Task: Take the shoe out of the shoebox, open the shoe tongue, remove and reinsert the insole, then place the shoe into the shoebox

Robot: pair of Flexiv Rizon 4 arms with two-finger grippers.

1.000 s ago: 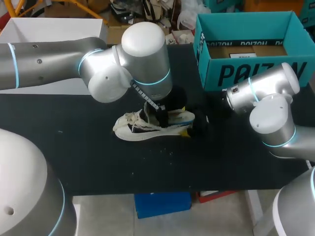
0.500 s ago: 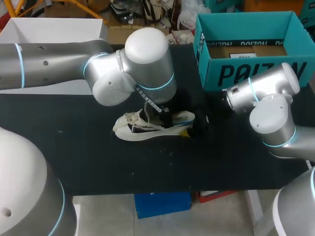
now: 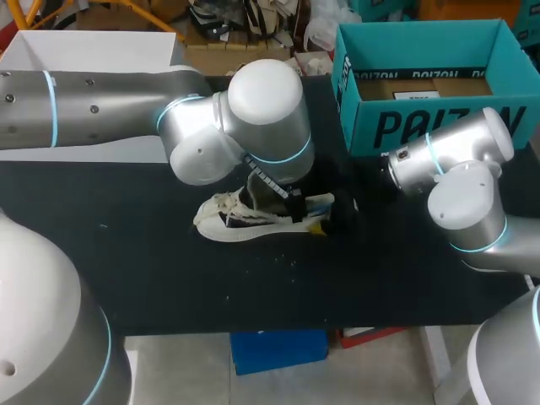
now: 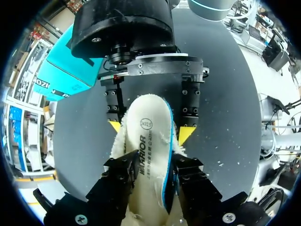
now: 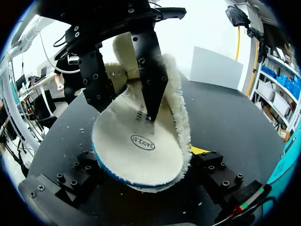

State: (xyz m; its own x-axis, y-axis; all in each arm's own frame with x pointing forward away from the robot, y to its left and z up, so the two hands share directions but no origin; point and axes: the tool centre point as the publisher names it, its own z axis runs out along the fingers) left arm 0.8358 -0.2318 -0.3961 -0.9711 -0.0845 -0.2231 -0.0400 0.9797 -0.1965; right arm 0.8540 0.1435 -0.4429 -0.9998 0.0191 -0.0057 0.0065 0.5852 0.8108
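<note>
Resting on the black table, the white shoe is found outside the teal shoebox. The box is set open at the far right, apart from the shoe. The toe is pointed to the left and the heel to the right. In the left wrist view the heel is seen clasped from two sides by the yellow tips of the right gripper. The left gripper is positioned over the shoe's opening from above. Its black fingers are seen clenched on the fleecy insole, one at each side, with the printed face and blue edge exposed. The insole's rounded heel end lies between the right gripper's tips. How far it is lifted from the shoe cannot be told.
</note>
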